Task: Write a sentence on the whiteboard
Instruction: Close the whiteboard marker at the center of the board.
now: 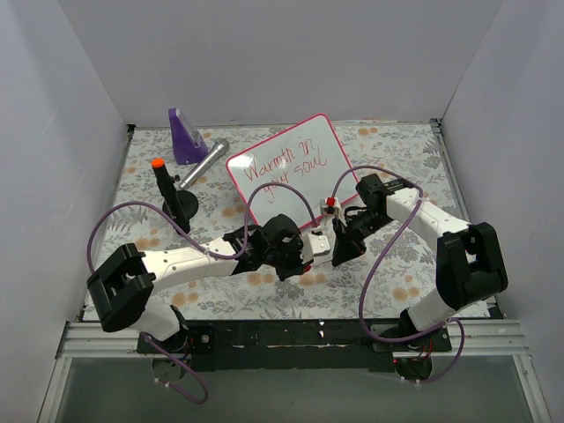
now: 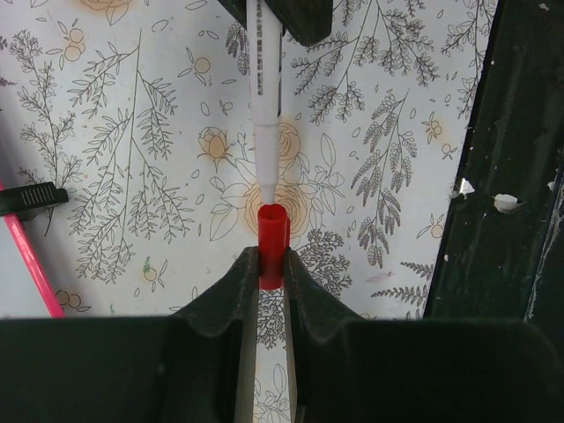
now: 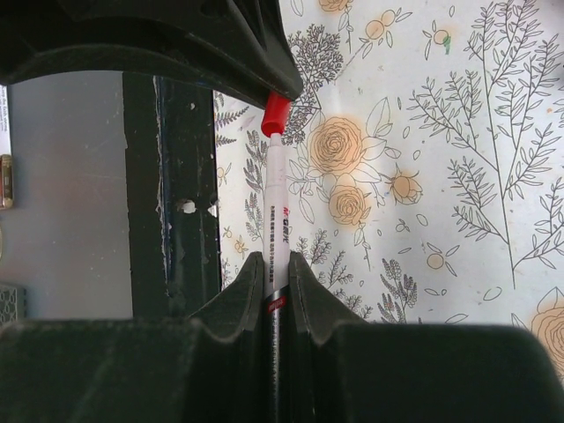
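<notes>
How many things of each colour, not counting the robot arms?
Purple: 1, the wedge
Silver: 1, the microphone-like stick
Black, orange-tipped: 1, the stand
Pink-framed white: 1, the whiteboard
White: 1, the marker
Red: 1, the cap
Total: 6

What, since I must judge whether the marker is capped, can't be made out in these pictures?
- Left wrist view: whether the marker nib is inside the red cap or only at its mouth; the cap's rim hides it.
- Right wrist view: the cap's far end, behind the left arm's black jaws.
- Top view: the whiteboard near edge, behind both arms; the sentence has first-line end letters too small to read surely.
</notes>
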